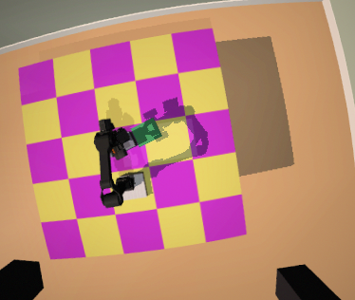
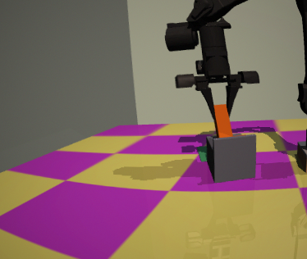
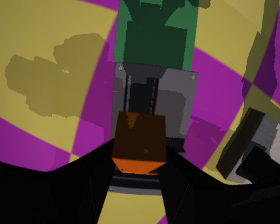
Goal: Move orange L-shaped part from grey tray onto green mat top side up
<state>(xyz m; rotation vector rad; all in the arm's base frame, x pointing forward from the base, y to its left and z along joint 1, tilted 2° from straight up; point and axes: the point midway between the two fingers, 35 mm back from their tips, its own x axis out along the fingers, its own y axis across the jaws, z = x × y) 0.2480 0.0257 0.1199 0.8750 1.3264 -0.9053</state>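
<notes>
The gripper pinches the upper end of the orange L-shaped part, fingers clamped on it, above the grey tray. The part hangs steeply below the fingers, long axis near vertical and slightly tilted, its lower end at or just inside the tray's pocket (the tray wall hides whether it has cleared). In the wrist view the green mat lies directly ahead of the fingers, beyond the tray's far edge, so the carry looks to run forward over the tray before the part is laid flat. No brands, labels or writing are legible.
</notes>
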